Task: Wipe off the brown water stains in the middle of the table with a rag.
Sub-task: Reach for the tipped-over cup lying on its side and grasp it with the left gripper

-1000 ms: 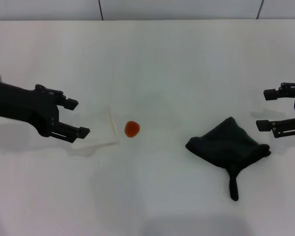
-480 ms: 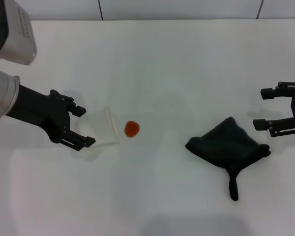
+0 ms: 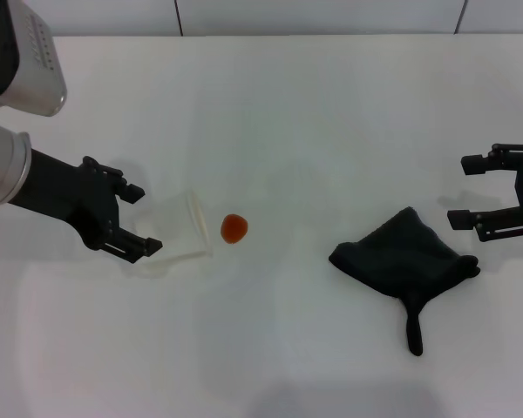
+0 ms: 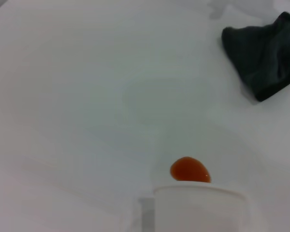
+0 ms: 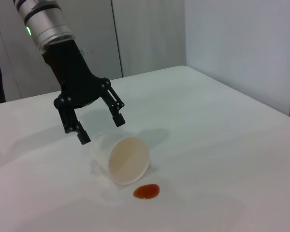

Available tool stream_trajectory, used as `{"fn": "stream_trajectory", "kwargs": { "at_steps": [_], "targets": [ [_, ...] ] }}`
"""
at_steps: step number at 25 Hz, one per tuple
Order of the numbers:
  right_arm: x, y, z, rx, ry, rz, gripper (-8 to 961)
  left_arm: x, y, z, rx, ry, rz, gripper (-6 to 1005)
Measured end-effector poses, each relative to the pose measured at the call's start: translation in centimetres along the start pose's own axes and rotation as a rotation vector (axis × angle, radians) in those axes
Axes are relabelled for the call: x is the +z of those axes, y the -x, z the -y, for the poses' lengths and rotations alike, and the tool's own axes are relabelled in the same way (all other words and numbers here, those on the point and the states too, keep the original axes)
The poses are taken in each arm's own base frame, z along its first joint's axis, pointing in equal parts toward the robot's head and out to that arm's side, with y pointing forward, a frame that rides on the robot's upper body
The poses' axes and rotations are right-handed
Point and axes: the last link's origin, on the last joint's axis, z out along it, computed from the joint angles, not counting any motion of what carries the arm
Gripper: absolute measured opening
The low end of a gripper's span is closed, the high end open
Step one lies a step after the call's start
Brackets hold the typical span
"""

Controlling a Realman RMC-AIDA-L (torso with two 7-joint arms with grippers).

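Looking at reach: rag [image 3: 405, 259] lies just inboard of right pincer [image 3: 479, 190], spread, empty. Stain [image 3: 234, 228] mid table [image 3: 314, 104], by left pincer [image 3: 132, 219], also spread, at mouth of tipped cup [image 3: 176, 228].

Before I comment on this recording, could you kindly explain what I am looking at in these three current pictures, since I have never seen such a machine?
This is a robot with two arms, each ending in a two-fingered hand. One picture is taken from its head, looking down on a white table. The other two come from cameras on its wrists.

On the table lie a small orange-brown stain, a pale paper cup tipped on its side with its mouth toward the stain, and a crumpled black rag.

The left hand hovers open at the cup's base end, its fingers on either side; the right wrist picture shows it from the front. The right hand hangs open just beyond the rag.

Nothing is held. The rag lies apart from the stain, which is not yet wiped.
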Motion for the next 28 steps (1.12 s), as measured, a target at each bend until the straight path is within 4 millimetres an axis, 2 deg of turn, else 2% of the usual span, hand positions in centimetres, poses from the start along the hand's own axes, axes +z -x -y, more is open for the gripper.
{"fn": "stream_trajectory", "kwargs": {
  "at_steps": [11, 20, 28],
  "targets": [
    [0.1, 0.1, 0.1, -0.002, -0.006, -0.001, 857, 1.3, 0.0, 0.1, 0.067, -0.041, 0.043, 824],
    [0.4, 0.4, 0.4, -0.002, -0.01, 0.0, 857, 1.8, -0.1, 0.4, 0.103, -0.062, 0.012, 818],
    [0.8, 0.7, 0.4, -0.002, -0.004, 0.006, 857, 3.2, 0.0, 0.3, 0.116, -0.039, -0.027, 813]
  ]
}}
